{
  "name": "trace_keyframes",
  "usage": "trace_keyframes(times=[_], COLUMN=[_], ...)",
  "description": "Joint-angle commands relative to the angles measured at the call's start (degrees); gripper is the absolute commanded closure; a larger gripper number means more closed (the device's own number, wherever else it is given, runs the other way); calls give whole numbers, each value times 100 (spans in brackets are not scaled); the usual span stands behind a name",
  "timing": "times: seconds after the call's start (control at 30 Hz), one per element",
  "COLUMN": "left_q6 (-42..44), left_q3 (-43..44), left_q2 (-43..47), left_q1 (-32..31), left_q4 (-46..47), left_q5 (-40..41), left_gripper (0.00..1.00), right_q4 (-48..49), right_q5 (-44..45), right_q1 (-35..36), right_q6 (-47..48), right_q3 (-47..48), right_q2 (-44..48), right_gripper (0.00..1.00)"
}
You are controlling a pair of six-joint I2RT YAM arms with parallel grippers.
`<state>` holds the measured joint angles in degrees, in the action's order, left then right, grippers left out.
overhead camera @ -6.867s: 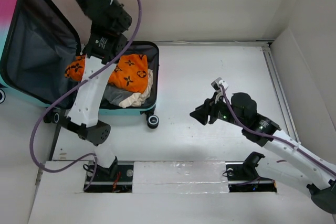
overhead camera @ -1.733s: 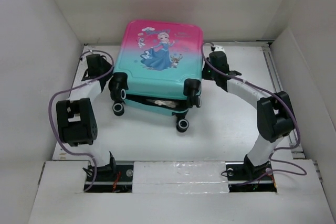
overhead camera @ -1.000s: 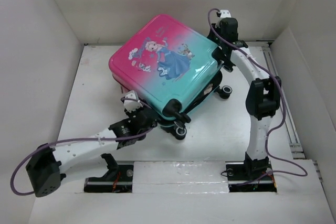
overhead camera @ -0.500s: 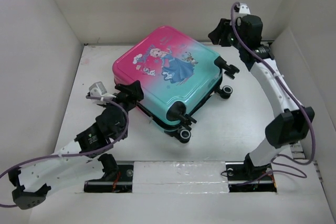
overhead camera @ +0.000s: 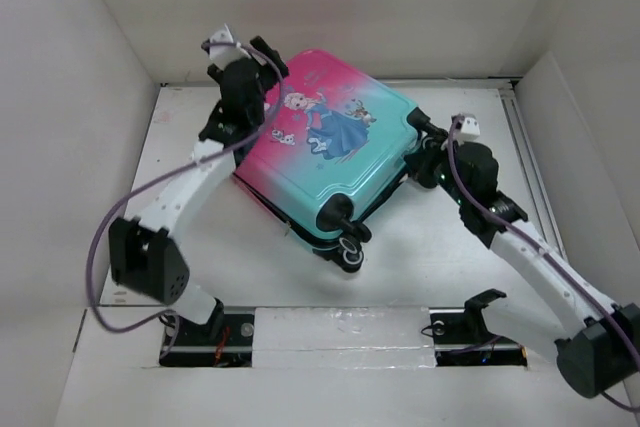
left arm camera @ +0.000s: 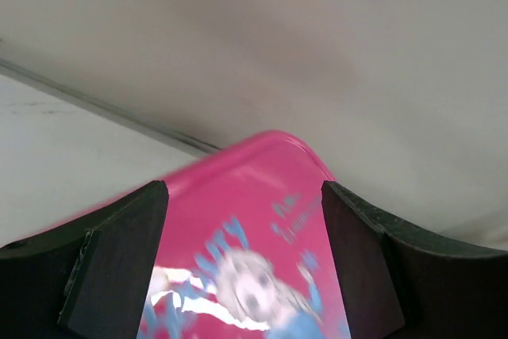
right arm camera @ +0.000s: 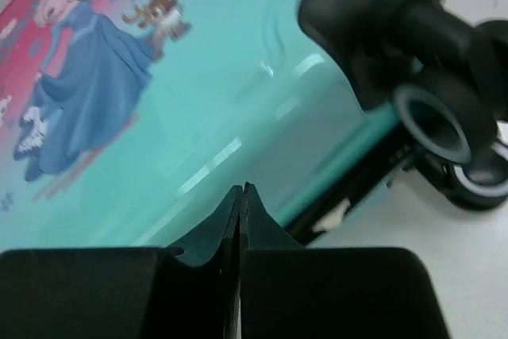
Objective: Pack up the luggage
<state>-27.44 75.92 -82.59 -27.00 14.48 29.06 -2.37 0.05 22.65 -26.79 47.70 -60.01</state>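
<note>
The luggage is lying closed on the table, its contents hidden. The left gripper is gaping wide over the blurred pink end, gripping nothing. The right gripper is sitting fully closed and empty near the wheeled teal end.

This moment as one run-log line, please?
luggage: lid down | left fingers: open, over pink end | right fingers: shut, near teal end

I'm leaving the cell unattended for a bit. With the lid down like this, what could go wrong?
The luggage shows a dark seam at its teal end, so the lid may not be fastened and could spring up. The shut right gripper sits close by a wheel; a nudge might swing the case round.
</note>
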Motion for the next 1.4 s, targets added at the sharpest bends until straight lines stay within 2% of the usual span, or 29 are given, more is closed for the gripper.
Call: trace_keyframes(times=[0.0,0.03,0.07,0.13,0.17,0.3,0.47,0.57,0.6,0.7,0.73,0.8,0.83,0.93,0.97,1.0,1.03,1.1,1.13,1.23,1.27,1.37], left_q6=[-216,-218,-218,-358,-411,-552,-394,-673,-788,-1078,-1175,-1403,-1691,-1861,-1931,-1932,-1862,-1861,-1861,-1940,-1940,-1940], left_q3=[1105,1944,2310,2986,2990,2849,2779,2096,1432,392,-377,-1189,-2064,-3247,-3859,-4126,-4512,-4735,-4831,-5105,-5105,-4973], left_q2=[-870,-1230,-1912,-2444,-2760,-3096,-3483,-3274,-3133,-2404,-2211,-1579,-1350,-357,-94,475,776,1652,1954,3103,3369,4371], left_q1=[993,1222,1615,1952,2240,2752,2753,2753,2675,2402,2315,2112,2112,1962,1875,1709,1594,1139,918,382,380,380], left_q4=[-742,-1058,-1296,-1843,-1844,-1738,-1922,-1478,-1266,-450,-229,393,606,1179,1180,1180,1067,655,365,-93,-469,-955], left_q5=[-1410,-1908,-2156,-2570,-2876,-3336,-3827,-3996,-3996,-3865,-3742,-3628,-3531,-3241,-2996,-2881,-2558,-2135,-1941,-1229,-1027,-753], left_gripper=[26,26,28,29,29,31,31,32,32,32,32,32,32,34,34,35,35,36,36,36,36,36], right_q4=[140,140,140,193,141,324,571,896,896,896,896,896,957,696,190,-111,-723,-1176,-1291,-1547,-1547,-1599], right_q5=[688,741,742,821,821,759,663,469,400,338,198,-39,-189,-742,-1005,-1129,-1200,-1384,-1385,-1526,-1578,-2218], right_q1=[116,169,169,169,169,169,169,169,169,231,283,283,336,502,590,643,644,723,723,653,600,223], right_q6=[-353,-354,-406,-406,-406,-406,-354,-354,-354,-240,-239,-187,-187,137,234,331,497,560,560,560,621,622], right_q3=[-646,-814,-1085,-1158,-1210,-1063,-509,9,176,870,1064,1652,1881,3188,3628,4589,5095,6384,6696,7514,7613,7859], right_q2=[873,1025,1113,1001,895,184,-799,-1492,-1705,-2573,-2795,-3399,-3612,-4506,-4737,-4974,-5412,-5740,-5846,-5908,-5726,-5505], right_gripper=[100,100,100,100,100,100,100,100,100,100,100,100,100,100,100,100,100,100,100,77,64,49])
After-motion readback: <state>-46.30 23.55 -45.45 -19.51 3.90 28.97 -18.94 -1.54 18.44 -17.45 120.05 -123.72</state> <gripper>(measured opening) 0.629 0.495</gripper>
